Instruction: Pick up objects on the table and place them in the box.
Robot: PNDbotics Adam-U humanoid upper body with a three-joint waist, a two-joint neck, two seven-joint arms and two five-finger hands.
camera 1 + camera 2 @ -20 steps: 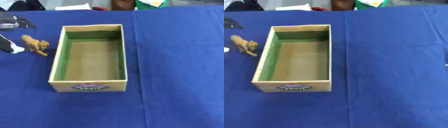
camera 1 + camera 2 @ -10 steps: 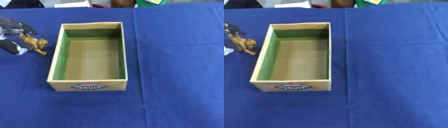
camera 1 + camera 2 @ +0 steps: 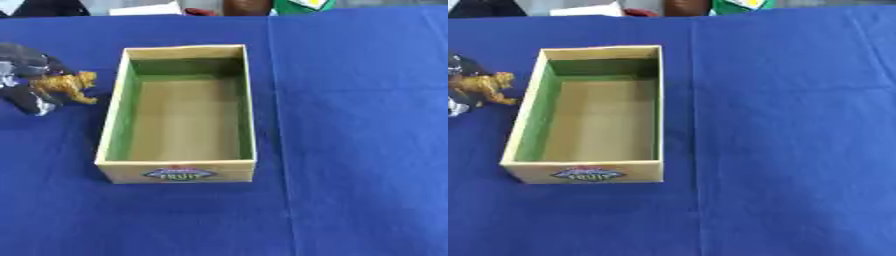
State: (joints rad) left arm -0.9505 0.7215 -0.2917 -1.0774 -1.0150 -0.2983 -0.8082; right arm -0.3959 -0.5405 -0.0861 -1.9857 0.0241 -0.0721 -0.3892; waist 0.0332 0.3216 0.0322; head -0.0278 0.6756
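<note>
A small golden-brown toy animal stands at the far left, just left of the box. My left hand is open round it, dark fingers above and below the toy, which is on the cloth. The open cardboard box with green inner walls and a fruit label on its front stands in the middle of the blue tablecloth, with nothing inside it. My right hand shows in neither view.
At the far edge of the blue table lie a white sheet, a brown object and a green-and-white thing. Blue cloth stretches to the right of the box and in front of it.
My left hand has come down, open, round the toy animal. The camera has also shifted slightly.
</note>
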